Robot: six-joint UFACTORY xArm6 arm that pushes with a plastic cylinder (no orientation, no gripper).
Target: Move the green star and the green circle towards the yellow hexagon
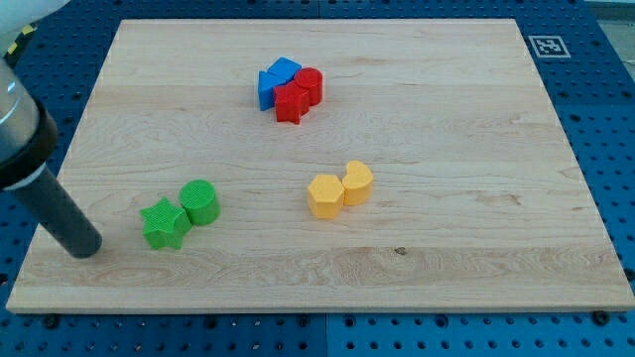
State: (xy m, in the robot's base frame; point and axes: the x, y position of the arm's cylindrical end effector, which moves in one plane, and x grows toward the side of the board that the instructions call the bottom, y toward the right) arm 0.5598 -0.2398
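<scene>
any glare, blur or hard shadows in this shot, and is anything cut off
Camera view: even, soft light, no glare on the board; blocks such as the green star and yellow hexagon are sharp with faint shadows; the arm's upper part is cropped at the view's left; my tip shows, left of the green star.

Light was bright and even; blocks cast faint, short shadows; the rod (50, 203) at left looked slightly soft.

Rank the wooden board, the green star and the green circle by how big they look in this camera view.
1. Wooden board, by far the largest.
2. Green star and green circle: too alike to rank; the star looks slightly wider, but it lies nearer the view's bottom.
</scene>
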